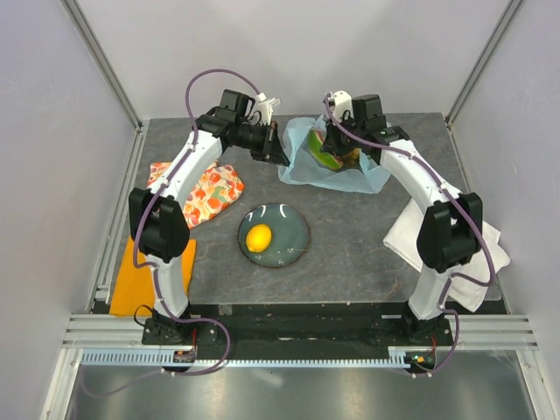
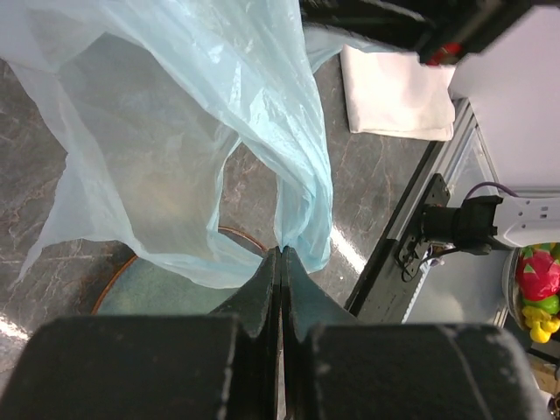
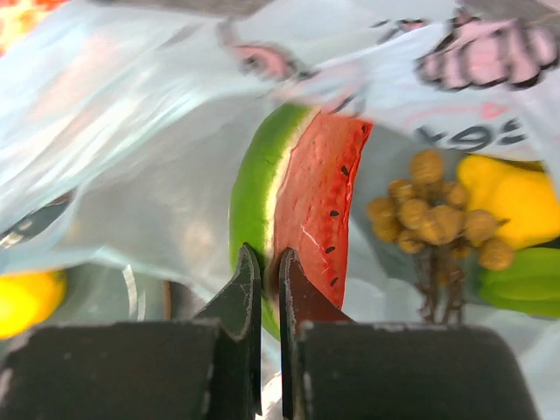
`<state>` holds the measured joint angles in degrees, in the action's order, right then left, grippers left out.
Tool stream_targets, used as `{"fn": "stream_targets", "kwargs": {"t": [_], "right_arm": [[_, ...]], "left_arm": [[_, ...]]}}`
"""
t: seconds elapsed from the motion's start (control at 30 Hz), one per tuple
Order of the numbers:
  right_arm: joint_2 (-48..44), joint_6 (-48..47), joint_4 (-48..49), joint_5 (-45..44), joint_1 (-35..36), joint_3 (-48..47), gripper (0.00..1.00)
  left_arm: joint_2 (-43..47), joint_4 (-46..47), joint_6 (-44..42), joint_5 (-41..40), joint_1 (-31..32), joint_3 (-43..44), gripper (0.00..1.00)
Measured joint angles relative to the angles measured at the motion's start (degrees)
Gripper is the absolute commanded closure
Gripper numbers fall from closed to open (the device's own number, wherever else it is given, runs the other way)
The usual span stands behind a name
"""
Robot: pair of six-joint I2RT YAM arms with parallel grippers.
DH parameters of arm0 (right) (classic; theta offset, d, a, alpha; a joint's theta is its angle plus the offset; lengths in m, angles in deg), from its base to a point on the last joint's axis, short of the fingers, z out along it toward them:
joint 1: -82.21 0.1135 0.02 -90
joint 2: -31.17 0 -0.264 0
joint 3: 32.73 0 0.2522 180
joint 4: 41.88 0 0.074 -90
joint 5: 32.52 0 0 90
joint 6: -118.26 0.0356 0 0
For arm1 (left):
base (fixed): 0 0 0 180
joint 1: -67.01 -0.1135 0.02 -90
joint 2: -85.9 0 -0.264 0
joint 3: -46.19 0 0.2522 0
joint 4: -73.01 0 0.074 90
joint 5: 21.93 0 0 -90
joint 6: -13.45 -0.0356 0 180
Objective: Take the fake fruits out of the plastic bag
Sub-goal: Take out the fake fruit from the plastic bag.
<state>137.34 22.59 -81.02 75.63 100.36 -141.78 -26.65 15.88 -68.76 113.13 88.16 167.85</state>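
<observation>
Currently left hand (image 2: 280,255) pinched on plastic bag (image 2: 175,131); right hand (image 3: 269,262) clamped on watermelon slice (image 3: 315,192).

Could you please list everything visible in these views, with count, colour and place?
plastic bag: one, light blue, back of table
watermelon slice: one, red-green, in the bag
grape bunch: one, brownish, in the bag
lemon: one, yellow, on the plate
second lemon: one, yellow, in the bag
green piece: one, green, in the bag
plate: one, dark, table centre
floral cloth: one, orange-patterned, left side
white cloth: one, white, right side
orange sheet: one, orange, near-left corner
left gripper: shut on the bag's edge
right gripper: shut on the watermelon slice
</observation>
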Motion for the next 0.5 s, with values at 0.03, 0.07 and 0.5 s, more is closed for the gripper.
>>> {"fn": "stream_targets", "kwargs": {"t": [0.03, 0.07, 0.5], "right_arm": [[-1.2, 0.0, 0.1, 1.3, 0.0, 1.1, 1.0], [-2.3, 0.0, 0.0, 2.8, -0.1, 2.4, 0.99], [-31.1, -15.6, -16.1, 6.2, 12.2, 16.9, 1.0]], "left_arm": [[-0.2, 0.1, 0.0, 0.0, 0.0, 0.4, 0.99], [-0.3, 0.0, 0.0, -0.1, 0.0, 0.7, 0.97], [3.3, -1.5, -0.8, -2.0, -1.7, 2.4, 0.35]]}}
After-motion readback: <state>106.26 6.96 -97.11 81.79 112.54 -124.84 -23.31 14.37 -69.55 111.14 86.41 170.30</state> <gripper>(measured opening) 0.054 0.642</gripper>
